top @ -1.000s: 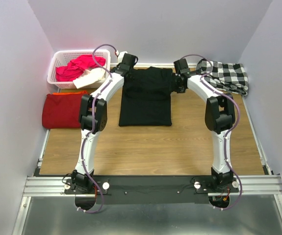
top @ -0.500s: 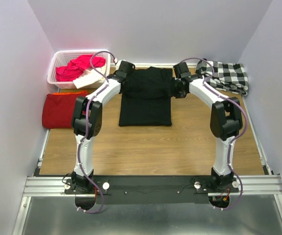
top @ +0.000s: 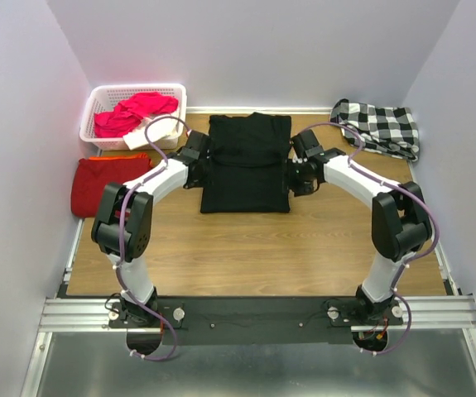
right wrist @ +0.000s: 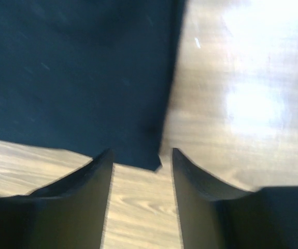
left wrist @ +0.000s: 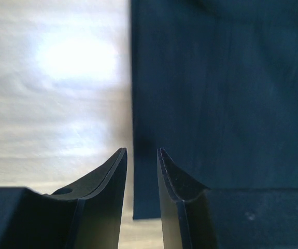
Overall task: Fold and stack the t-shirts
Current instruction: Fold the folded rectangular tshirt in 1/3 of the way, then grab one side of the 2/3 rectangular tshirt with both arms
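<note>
Black t-shirt (top: pixel 246 165): a dark rectangle, print hidden, lying flat at the middle back of the table (top: pixel 246 248) with an arm on each side.
Dark-red t-shirt (top: pixel 105 186): folded at the table's left edge, well apart from the black one and just in front of the basket (top: pixel 138 88).
Left gripper (left wrist: pixel 141 150): low along the black shirt's left edge, fingers a narrow way apart and nothing clamped. A corner of the cloth shows in the gap.
Right gripper (right wrist: pixel 141 151): at the shirt's right edge, fingers moderately spread and empty, with a cloth corner just ahead of them. This view is blurred.
Risk: if either closes too high it will likely catch only the top layer, and the fold would peel open on the lift. Uneven grips could skew the rectangle.
Second risk: dragging the cloth sideways rather than lifting it may bunch it against the wood.
Edges: both long sides lie straight and in the open.
Room: bare wood in front gives space to fold toward the bases. The checked cloth (top: pixel 378 128) crowds the back right and the basket the back left.
</note>
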{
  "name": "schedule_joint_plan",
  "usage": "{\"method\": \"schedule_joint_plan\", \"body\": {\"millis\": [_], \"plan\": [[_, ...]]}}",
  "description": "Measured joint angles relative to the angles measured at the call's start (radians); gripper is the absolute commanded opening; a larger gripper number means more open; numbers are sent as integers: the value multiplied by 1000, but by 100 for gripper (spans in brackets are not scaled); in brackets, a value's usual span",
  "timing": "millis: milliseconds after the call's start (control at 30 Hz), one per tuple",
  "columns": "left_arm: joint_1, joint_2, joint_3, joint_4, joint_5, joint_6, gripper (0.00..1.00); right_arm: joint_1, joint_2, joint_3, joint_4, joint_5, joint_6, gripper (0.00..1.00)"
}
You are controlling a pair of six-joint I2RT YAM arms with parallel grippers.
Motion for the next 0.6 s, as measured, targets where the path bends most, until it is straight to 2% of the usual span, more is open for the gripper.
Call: {"method": "schedule_joint_plan", "body": {"millis": [67, 300, 600], "plan": [[0, -18, -49, 8, 46, 13, 39, -1, -17, -39, -6, 0, 5, 64], [0, -38, -153, 18, 140, 24, 39, -1, -34, -116, 5, -12, 11, 65], [0, -79, -229, 23, 152, -11, 39, -1, -65, -193, 49, -47, 31, 65]]}}
